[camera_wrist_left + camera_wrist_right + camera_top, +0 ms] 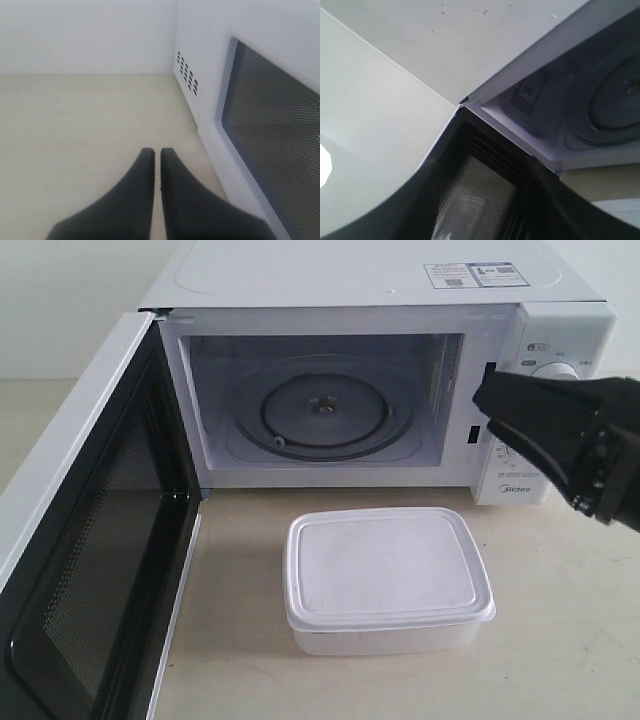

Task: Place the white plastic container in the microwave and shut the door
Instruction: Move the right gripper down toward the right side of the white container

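- White plastic container (388, 580), lid on, sits on the bench (560, 640) in the exterior view. It is just before the mouth of the microwave (370, 280), whose door (90, 540) stands swung wide on the left.
- We see the glass turntable (325, 410) inside the cavity.
- Also in this view, the black right fingers (530, 415) hang in front of the dial panel, above and to the right of the container and well clear of it.
- From the left wrist view, the left fingers (140, 190) are pressed nearly together, a thin slit between them and nothing in it. They hover over the bench beside the door's meshed outer face. We cannot place the container from here.
- From the right wrist view, the right fingers are spread apart and grip nothing. Between them we see the door's mesh, with the cavity and turntable beyond.
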Robot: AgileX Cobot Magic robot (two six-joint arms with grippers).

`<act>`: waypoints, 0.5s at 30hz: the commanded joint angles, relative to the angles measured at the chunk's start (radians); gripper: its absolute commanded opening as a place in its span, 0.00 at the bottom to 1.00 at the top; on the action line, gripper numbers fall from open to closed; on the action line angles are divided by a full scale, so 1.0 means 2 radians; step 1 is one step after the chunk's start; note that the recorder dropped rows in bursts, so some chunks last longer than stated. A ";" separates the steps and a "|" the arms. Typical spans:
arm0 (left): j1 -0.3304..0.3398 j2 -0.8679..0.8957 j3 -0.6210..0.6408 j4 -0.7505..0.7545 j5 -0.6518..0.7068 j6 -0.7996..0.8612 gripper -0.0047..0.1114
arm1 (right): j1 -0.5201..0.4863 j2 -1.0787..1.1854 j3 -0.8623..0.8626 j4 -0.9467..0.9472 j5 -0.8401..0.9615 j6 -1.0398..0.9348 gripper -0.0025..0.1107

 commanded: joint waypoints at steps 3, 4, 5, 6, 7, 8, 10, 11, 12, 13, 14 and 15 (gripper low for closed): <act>0.001 -0.002 0.001 0.001 -0.001 -0.004 0.08 | 0.001 0.001 0.008 -0.050 0.003 -0.013 0.42; 0.001 -0.002 0.001 0.001 -0.001 -0.004 0.08 | 0.001 0.001 0.008 -0.063 0.003 -0.022 0.42; 0.001 -0.002 0.001 0.001 -0.001 -0.004 0.08 | 0.001 0.001 0.008 -0.077 0.003 -0.037 0.42; 0.001 -0.002 0.001 0.001 -0.001 -0.004 0.08 | 0.001 0.001 0.008 -0.089 0.003 -0.045 0.42; 0.001 -0.002 0.001 0.001 -0.001 -0.004 0.08 | 0.001 0.001 0.008 -0.097 0.003 -0.050 0.42; 0.001 -0.002 0.001 0.001 -0.001 -0.004 0.08 | 0.001 0.001 0.008 -0.101 0.003 -0.053 0.42; 0.001 -0.002 0.001 0.001 -0.001 -0.004 0.08 | 0.001 0.001 0.008 -0.101 0.005 -0.059 0.42; 0.001 -0.002 0.001 0.001 -0.001 -0.004 0.08 | 0.001 0.001 0.008 -0.100 0.008 -0.061 0.42; 0.001 -0.002 0.001 0.001 -0.001 -0.004 0.08 | 0.001 0.001 0.008 -0.097 0.009 -0.061 0.42; 0.001 -0.002 0.001 0.001 -0.001 -0.004 0.08 | 0.001 0.001 0.008 -0.092 0.013 -0.066 0.42; 0.001 -0.002 0.001 0.001 -0.001 -0.004 0.08 | 0.001 0.001 0.008 -0.090 0.016 -0.071 0.42; 0.001 -0.002 0.001 0.001 -0.001 -0.004 0.08 | 0.001 0.001 0.008 -0.090 0.017 -0.071 0.42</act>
